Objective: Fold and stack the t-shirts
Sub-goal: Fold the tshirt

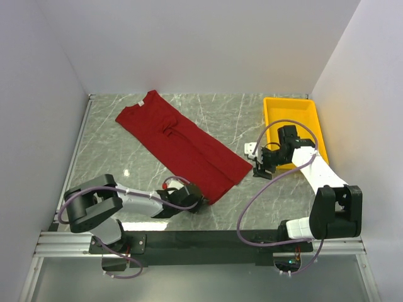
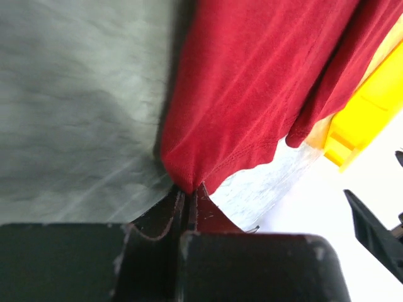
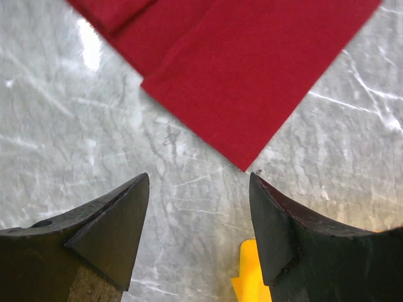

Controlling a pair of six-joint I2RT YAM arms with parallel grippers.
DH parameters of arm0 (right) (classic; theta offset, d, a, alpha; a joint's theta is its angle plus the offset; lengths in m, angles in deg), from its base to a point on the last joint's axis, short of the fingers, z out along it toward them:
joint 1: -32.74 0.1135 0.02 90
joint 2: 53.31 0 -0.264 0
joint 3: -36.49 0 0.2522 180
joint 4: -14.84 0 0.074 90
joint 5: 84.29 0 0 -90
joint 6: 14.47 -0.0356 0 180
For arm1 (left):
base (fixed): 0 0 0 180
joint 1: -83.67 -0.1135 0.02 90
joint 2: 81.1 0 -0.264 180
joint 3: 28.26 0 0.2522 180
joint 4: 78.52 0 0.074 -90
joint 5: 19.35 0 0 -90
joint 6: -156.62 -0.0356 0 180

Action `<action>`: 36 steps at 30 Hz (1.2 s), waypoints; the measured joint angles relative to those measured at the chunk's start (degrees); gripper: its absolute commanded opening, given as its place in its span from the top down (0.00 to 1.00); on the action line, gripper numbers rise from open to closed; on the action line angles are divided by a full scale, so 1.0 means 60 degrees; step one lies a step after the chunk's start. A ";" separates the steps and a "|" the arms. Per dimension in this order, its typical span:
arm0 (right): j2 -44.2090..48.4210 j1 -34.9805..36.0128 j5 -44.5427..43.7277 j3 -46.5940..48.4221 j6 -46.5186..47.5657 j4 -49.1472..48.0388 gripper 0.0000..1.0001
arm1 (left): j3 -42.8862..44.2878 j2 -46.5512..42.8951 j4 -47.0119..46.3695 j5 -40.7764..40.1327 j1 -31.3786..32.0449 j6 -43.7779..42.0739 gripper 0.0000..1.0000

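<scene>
- Grey marbled table, closed in by white walls, is seen from above. The t-shirt lies on it as a long folded strip, collar toward 11 o'clock and hem toward 5 o'clock. A tray stands at 2 o'clock.
- At 6 o'clock the left gripper is pressed together on the near hem corner, and only a small tip of cloth is pinched.
- At 4 o'clock the right gripper is spread over bare table just beside the far hem corner, and nothing is held by it.
- With so little cloth caught, the corner could be pulled out of the left jaws if it is lifted fast or dragged against the table.
- If the hem is raised from the left corner alone, the strip could be twisted and its lengthwise fold opened.
- If the right jaws are closed where they hang, the cloth would probably be missed, since the corner lies just short of them. A shallow bite might take only the top layer.
- The pinch itself is shown only by the left wrist view; from above, those fingertips are hidden by the arm.
- Only the right wrist view shows the far corner lying flat at 12 o'clock of the open gap, close to the right-hand finger.
- The full length of the shirt, its collar and its distance from the tray are given by the top view alone.
</scene>
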State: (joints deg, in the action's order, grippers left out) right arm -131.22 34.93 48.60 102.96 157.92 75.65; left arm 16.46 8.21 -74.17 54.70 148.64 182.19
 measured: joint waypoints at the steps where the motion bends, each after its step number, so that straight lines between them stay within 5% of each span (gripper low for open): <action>1: 0.0000 0.0000 -0.0029 -0.0062 0.0270 0.0036 0.28 | -0.0127 -0.0109 -0.0047 0.0015 -0.0018 0.0004 1.00; 13: -0.0211 0.0878 -0.0517 -0.0481 0.3821 0.0976 0.23 | -0.2597 -0.3759 0.1286 0.1107 0.0357 -0.0073 1.00; 24: 0.0113 0.3730 -0.1443 -0.2149 0.3523 -0.0178 0.32 | -0.4360 -0.7679 0.2911 0.1931 0.0404 -0.0127 1.00; 36: 0.0736 0.4878 -0.1978 -0.2925 0.2473 -0.1351 0.40 | -0.4393 -0.7646 0.2892 0.2386 0.0408 -0.0131 1.00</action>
State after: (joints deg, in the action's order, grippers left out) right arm -126.80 64.20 36.74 85.41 172.76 67.54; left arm -9.90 -37.66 -56.82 69.02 151.09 181.40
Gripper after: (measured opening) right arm 0.624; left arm 0.032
